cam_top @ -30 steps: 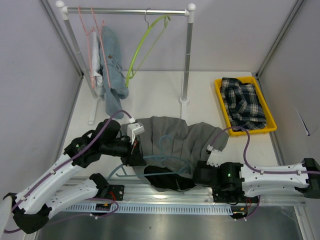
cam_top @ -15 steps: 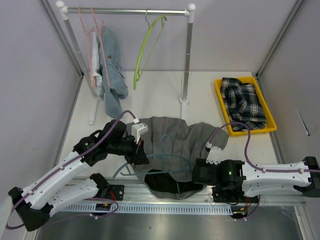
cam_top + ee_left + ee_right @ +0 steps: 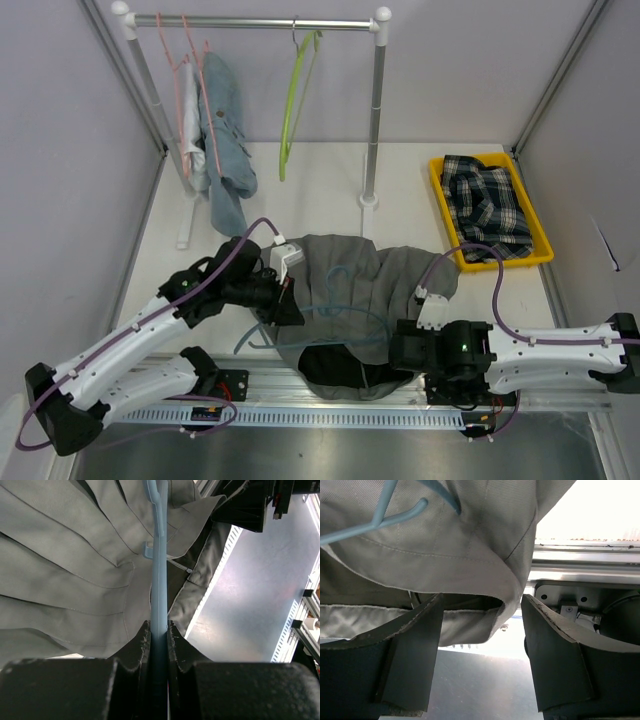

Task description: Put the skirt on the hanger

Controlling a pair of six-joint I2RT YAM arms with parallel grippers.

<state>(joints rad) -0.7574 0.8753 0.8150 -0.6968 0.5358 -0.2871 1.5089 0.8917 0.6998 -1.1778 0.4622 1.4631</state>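
Closest to me, at the near edge of the table (image 3: 320, 190), the right gripper (image 3: 480, 630) lay low with its jaws spread wide. A folded edge of the grey skirt (image 3: 390, 275) drooped down between its two fingers (image 3: 412, 650), but nothing was pinched there; the cloth simply hung in the gap. The skirt's darker lining showed just beside it, spilling toward the metal rail that carried the arm bases.

A little farther in and to the left, the left gripper (image 3: 159, 630) was clenched tight on the thin bar of the pale blue hanger (image 3: 158, 555). From its wrist camera the bar ran straight out from between the pressed fingertips and across the skirt's pleats. The hanger was held above the skirt, its hook curling over the grey cloth near the middle of the table. The skirt itself was spread in a rumpled heap between the two arms, resting on the table and overhanging the near edge; it was not yet hung on the hanger.

Farther off to the right sat a yellow tray (image 3: 437, 185) holding a dark plaid garment (image 3: 485, 205). At the back stood the clothes rack (image 3: 255, 22), with pink hangers (image 3: 183, 90) and a faded blue garment (image 3: 222, 130) hanging at its left end and a lime green hanger (image 3: 293, 110) hooked near the right post.
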